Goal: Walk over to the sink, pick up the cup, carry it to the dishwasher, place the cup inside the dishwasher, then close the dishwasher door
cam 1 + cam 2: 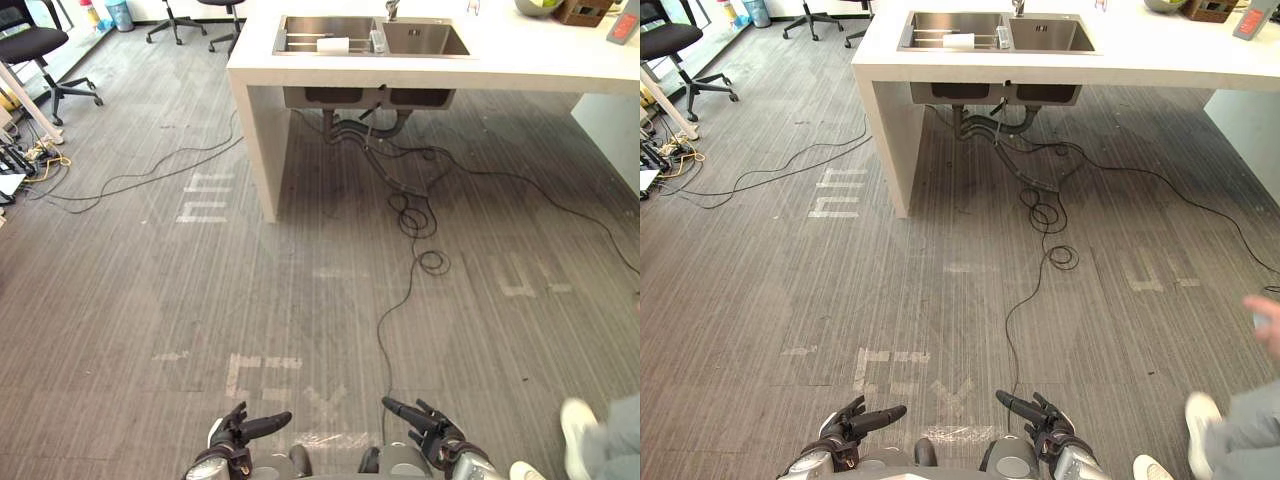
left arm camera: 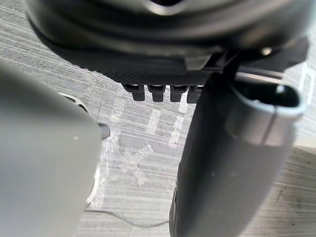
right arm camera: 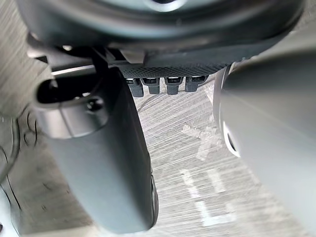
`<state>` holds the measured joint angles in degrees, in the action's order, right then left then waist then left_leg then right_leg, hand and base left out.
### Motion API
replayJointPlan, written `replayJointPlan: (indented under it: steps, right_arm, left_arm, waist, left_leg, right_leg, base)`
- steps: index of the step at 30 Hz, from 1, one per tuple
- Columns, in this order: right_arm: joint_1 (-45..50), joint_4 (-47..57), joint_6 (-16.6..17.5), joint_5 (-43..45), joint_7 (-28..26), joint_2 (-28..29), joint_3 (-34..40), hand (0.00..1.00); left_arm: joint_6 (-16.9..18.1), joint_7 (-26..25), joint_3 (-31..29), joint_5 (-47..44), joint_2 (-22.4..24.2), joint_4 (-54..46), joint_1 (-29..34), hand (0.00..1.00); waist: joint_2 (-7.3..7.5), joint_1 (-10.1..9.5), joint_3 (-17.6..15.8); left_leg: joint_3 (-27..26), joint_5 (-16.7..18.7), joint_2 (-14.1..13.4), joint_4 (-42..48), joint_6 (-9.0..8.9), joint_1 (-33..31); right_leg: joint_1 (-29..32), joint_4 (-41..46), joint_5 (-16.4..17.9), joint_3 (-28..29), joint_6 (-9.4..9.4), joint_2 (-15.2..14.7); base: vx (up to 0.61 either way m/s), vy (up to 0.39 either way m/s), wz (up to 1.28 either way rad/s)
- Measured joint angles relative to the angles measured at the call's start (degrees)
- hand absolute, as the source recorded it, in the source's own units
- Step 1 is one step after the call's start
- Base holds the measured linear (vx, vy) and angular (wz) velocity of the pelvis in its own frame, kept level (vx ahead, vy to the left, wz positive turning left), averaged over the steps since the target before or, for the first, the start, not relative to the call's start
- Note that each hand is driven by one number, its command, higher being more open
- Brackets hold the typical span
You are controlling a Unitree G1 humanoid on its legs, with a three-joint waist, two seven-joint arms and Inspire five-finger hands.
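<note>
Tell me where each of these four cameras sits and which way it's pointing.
Left eye view: on the head, facing forward and down across the floor to the sink in the white counter; left hand and right hand at bottom.
Right eye view: beside it, same scene; a person's shoe at lower right.
Left wrist view: on the left wrist, looking past its open hand down at tape marks.
Right wrist view: mirrored, on the right wrist.
Shared: both eye views show sink and hands.
</note>
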<state>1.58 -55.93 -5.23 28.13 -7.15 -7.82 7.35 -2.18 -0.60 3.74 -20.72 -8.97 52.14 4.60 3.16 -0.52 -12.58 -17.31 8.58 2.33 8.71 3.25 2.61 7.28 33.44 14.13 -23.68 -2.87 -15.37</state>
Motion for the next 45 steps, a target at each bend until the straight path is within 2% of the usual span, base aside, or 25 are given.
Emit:
replayJointPlan:
  steps: [4, 5, 7, 9, 12, 13, 14, 15, 17, 19, 21, 23, 24, 25, 28, 31, 33, 35, 36, 37, 38, 39, 42, 44, 45]
  right_arm:
    - [-1.1, 0.4, 1.2, 4.1, -0.4, -0.8, 0.1, 1.0]
    - [-1.3, 0.5, 1.4, 4.5, -0.5, -1.0, 0.2, 1.0]
    - [-2.0, 1.0, 1.0, 5.6, -0.6, -1.2, 0.1, 1.0]
    - [-2.2, 3.2, 0.2, 6.2, -0.7, -1.5, 0.2, 1.0]
    - [-2.5, 7.1, -1.4, 6.7, -1.7, -2.1, 0.5, 1.0]
    - [-1.9, 8.2, -2.1, 6.8, -1.7, -1.9, 0.8, 1.0]
    - [-1.6, 8.3, -2.3, 7.0, -1.7, -1.9, 0.8, 1.0]
    - [-1.4, 8.4, -2.5, 8.2, -1.6, -2.0, 1.4, 1.0]
    - [-2.3, 8.3, -2.9, 8.6, -1.4, -2.7, 1.4, 1.0]
    - [-3.0, 8.3, -3.2, 8.9, -1.3, -2.8, 1.7, 1.0]
    - [-2.7, 7.5, -4.2, 8.8, -0.8, -3.1, 2.3, 1.0]
    - [-1.4, 7.3, -4.5, 8.4, -0.6, -3.4, 2.6, 1.0]
    - [-0.7, 6.8, -4.6, 7.9, -0.5, -3.3, 2.5, 1.0]
    - [-0.2, 6.1, -4.7, 7.5, -0.5, -3.2, 2.4, 1.0]
    - [-0.3, 3.5, -4.1, 7.0, -0.4, -3.2, 2.4, 1.0]
    - [-0.4, 3.7, -2.7, 6.5, -0.4, -3.4, 2.5, 1.0]
    - [-0.8, 3.9, -2.2, 6.6, 0.1, -3.6, 2.4, 1.0]
    - [-1.6, 3.2, -2.0, 6.6, 0.7, -3.4, 2.7, 1.0]
    - [-1.6, 3.0, -2.0, 6.6, 0.7, -3.3, 2.7, 1.0]
    - [-1.6, 2.8, -1.8, 6.6, 0.5, -2.8, 2.6, 1.0]
    - [-1.5, 2.9, -1.6, 6.6, 0.3, -2.6, 2.7, 1.0]
    - [-1.4, 2.9, -1.1, 6.6, 0.0, -2.4, 2.7, 1.0]
    - [-1.8, 2.4, -1.1, 6.6, 0.1, -2.4, 2.4, 1.0]
    - [-2.5, 0.7, -1.7, 6.6, 0.0, -2.0, 2.4, 1.0]
    - [-2.8, -0.3, -2.0, 6.6, 0.0, -1.6, 2.4, 1.0]
  left_arm:
    - [0.0, 0.9, 0.4, -3.4, -1.1, -0.1, -1.0, 1.0]
    - [-0.1, 0.8, 0.7, -4.3, -1.1, -0.2, -1.3, 1.0]
    - [-0.7, 0.6, 1.6, -5.3, -1.1, -0.3, -3.0, 1.0]
    - [-0.9, 0.4, 3.5, -6.9, -1.5, -0.6, -5.1, 1.0]
    - [-0.9, 0.3, 4.7, -10.4, -1.2, -4.1, -6.6, 1.0]
    - [-0.7, 0.2, 4.9, -11.8, -1.5, -5.6, -6.8, 1.0]
    - [-0.6, 0.2, 4.8, -11.9, -1.5, -5.6, -7.0, 1.0]
    - [-0.5, 0.0, 4.9, -11.9, -1.3, -5.6, -7.5, 1.0]
    - [-0.4, -0.3, 5.1, -11.9, -1.1, -5.6, -7.8, 1.0]
    - [-0.7, -0.7, 5.2, -11.9, -0.9, -3.8, -8.2, 1.0]
    - [-1.1, -0.7, 5.4, -11.9, 0.1, -1.9, -8.1, 1.0]
    - [-1.0, -0.7, 5.4, -11.9, 1.5, -1.9, -6.9, 1.0]
    - [-0.6, -0.7, 5.6, -12.0, 1.7, -1.9, -6.0, 1.0]
    - [0.9, -0.7, 5.1, -12.3, 1.8, -2.4, -5.1, 1.0]
    - [4.1, -0.7, 2.7, -13.1, 1.7, -5.3, -5.0, 1.0]
    - [5.9, -0.6, 2.6, -13.0, 1.9, -9.4, -4.3, 1.0]
    - [6.8, -0.6, 2.6, -12.9, 2.4, -12.1, -3.6, 1.0]
    - [7.9, -0.6, 2.8, -12.9, 3.3, -14.9, -2.2, 1.0]
    - [8.0, -0.7, 3.0, -12.9, 3.3, -15.2, -1.7, 1.0]
    - [8.0, -0.8, 3.0, -12.9, 3.3, -15.3, -1.3, 1.0]
    - [7.9, -0.9, 3.0, -12.9, 3.4, -15.3, -1.2, 1.0]
    - [7.9, -0.8, 3.0, -12.9, 3.6, -15.4, -1.4, 1.0]
    - [6.9, -1.5, 2.8, -12.8, 4.1, -15.4, -4.5, 1.0]
    - [6.7, -2.2, 1.1, -11.8, 4.8, -15.4, -4.2, 1.0]
    - [6.8, -2.4, 0.0, -11.1, 5.0, -15.4, -3.5, 1.0]
  waist:
    - [0.05, 0.26, -1.8]
    - [0.07, 0.36, -1.9]
    - [-0.43, 0.56, -2.2]
    - [-1.08, 1.2, -2.7]
    - [-2.38, 2.09, -5.1]
    - [-1.77, 2.12, -5.8]
    - [-1.62, 2.15, -5.9]
    - [-1.96, 2.6, -6.0]
    - [-3.52, 2.72, -5.5]
    - [-4.0, 2.9, -5.4]
    - [-4.06, 2.98, -5.4]
    - [-5.27, 3.15, -5.4]
    - [-6.34, 3.17, -5.2]
    - [-6.92, 3.13, -5.4]
    - [-6.89, 2.8, -6.9]
    - [-5.74, 2.32, -7.7]
    - [-5.62, 1.66, -7.9]
    - [-6.77, -0.25, -8.4]
    - [-7.36, -0.47, -8.3]
    - [-7.35, -1.1, -8.5]
    - [-7.27, -1.39, -8.5]
    - [-6.72, -1.51, -8.3]
    - [-5.07, -1.96, -8.2]
    - [-4.18, -3.02, -7.4]
    - [-3.53, -3.14, -7.0]
  left_leg:
    - [0.3, 7.2, -2.2, 10.4, 0.77, 0.4]
    - [0.7, 8.2, -2.5, 11.4, 0.79, 0.9]
    - [2.0, 9.1, -3.1, 12.2, 0.07, 1.0]
    - [3.7, 9.2, -3.3, 11.8, -0.2, 1.2]
    - [6.4, 9.7, -4.2, 11.4, -2.31, 3.5]
    - [7.4, 11.1, -4.1, 11.5, -4.51, 5.3]
    - [7.6, 11.7, -4.1, 11.5, -4.97, 5.8]
    - [9.0, 13.0, -5.0, 11.5, -6.34, 6.6]
    - [8.9, 14.6, -7.7, 10.8, -8.23, 6.8]
    - [8.7, 16.4, -10.2, 10.8, -7.61, 7.4]
    - [8.0, 13.7, -11.9, 16.5, -9.42, 6.5]
    - [6.1, 8.3, -15.5, 30.3, -9.24, 1.3]
    - [6.2, 2.2, -18.5, 39.0, -8.41, -2.8]
    - [7.6, 0.1, -20.4, 48.8, -7.22, -7.8]
    - [6.9, 5.8, -17.8, 59.6, -5.97, -17.5]
    - [-0.8, 7.2, -11.9, 39.2, -4.47, -21.8]
    - [-0.2, 4.0, -7.1, 20.2, -5.84, -22.6]
    - [1.2, -5.8, -5.2, -0.1, -5.84, -20.4]
    - [1.0, -8.3, -5.5, -1.9, -5.72, -20.1]
    - [0.8, -14.6, -6.1, -1.7, -3.02, -18.9]
    - [0.6, -17.2, -6.4, -1.4, -2.02, -18.3]
    - [0.7, -19.5, -6.0, -0.2, 0.9, -18.3]
    - [-0.2, -12.6, -3.7, 6.7, 1.92, -20.7]
    - [-2.3, -8.6, -2.7, 8.6, 2.62, -19.3]
    - [-3.4, -7.2, -1.9, 8.5, 2.76, -17.7]
  right_leg:
    - [5.9, 18.6, -5.3, 3.0, 4.85, -3.0]
    - [7.0, 19.9, -3.8, 3.7, 3.23, -2.6]
    - [9.4, 14.9, -0.8, 3.7, 2.5, -1.3]
    - [12.3, 6.4, -1.2, 3.6, 1.75, -0.2]
    - [13.2, -11.8, -7.2, 4.4, -0.2, 2.4]
    - [12.0, -15.8, -10.3, 4.5, -0.15, 2.2]
    - [11.6, -15.9, -12.3, 4.7, 0.64, 2.1]
    - [11.5, -13.7, -17.6, 4.9, 2.85, 2.0]
    - [14.3, -7.2, -14.6, 4.1, 5.53, 3.2]
    - [17.1, 0.8, -7.8, 3.2, 6.37, 3.9]
    - [17.0, 4.9, -3.1, 2.8, 7.52, 4.0]
    - [14.9, 5.9, 0.7, 2.4, 8.09, 5.4]
    - [12.9, 5.0, 2.3, 1.7, 8.84, 7.1]
    - [10.6, 3.8, 4.0, 1.4, 10.07, 8.8]
    - [3.5, 0.1, 5.8, 1.2, 12.22, 10.6]
    - [-3.0, -5.4, 5.4, 2.0, 11.27, 10.6]
    - [-5.5, -8.1, 5.2, 3.0, 10.1, 10.6]
    - [-10.9, -12.0, 5.4, 5.5, 6.14, 13.5]
    - [-12.2, -12.6, 5.7, 6.0, 5.48, 14.3]
    - [-14.6, -13.0, 6.7, 7.4, 4.03, 15.0]
    - [-15.6, -13.3, 6.9, 8.2, 3.71, 15.1]
    - [-16.8, -14.1, 7.3, 9.0, 2.87, 14.4]
    - [-17.3, -14.2, 7.2, 11.6, 2.38, 11.3]
    - [-15.3, -7.4, 6.4, 12.6, -0.59, 8.2]
    - [-12.1, 0.7, 4.8, 12.5, -3.73, 5.9]
  base:
    - [0.09, 0.052, -0.04]
    - [0.17, 0.032, 0.15]
    - [0.2, -0.003, 0.3]
    - [0.24, -0.046, 0.49]
    - [0.33, -0.151, 0.64]
    - [0.35, -0.247, 0.58]
    - [0.42, -0.355, 0.84]
    - [0.28, -0.278, 0.71]
    - [0.34, -0.315, 0.38]
    - [0.38, -0.302, 0.0]
    - [0.38, -0.259, 0.02]
    - [0.39, -0.272, -0.03]
    - [0.41, -0.244, -0.01]
    - [0.39, -0.237, -0.03]
    - [0.41, -0.162, -0.09]
    - [0.39, -0.085, -0.18]
    - [0.44, -0.039, -0.31]
    - [0.45, 0.011, -0.58]
    - [0.43, 0.083, -0.68]
    - [0.44, 0.102, -0.51]
    - [0.45, 0.127, -0.5]
    - [0.45, 0.134, -0.16]
    - [0.45, 0.151, -0.02]
    - [0.46, 0.159, -0.36]
    - [0.4, 0.129, -0.33]
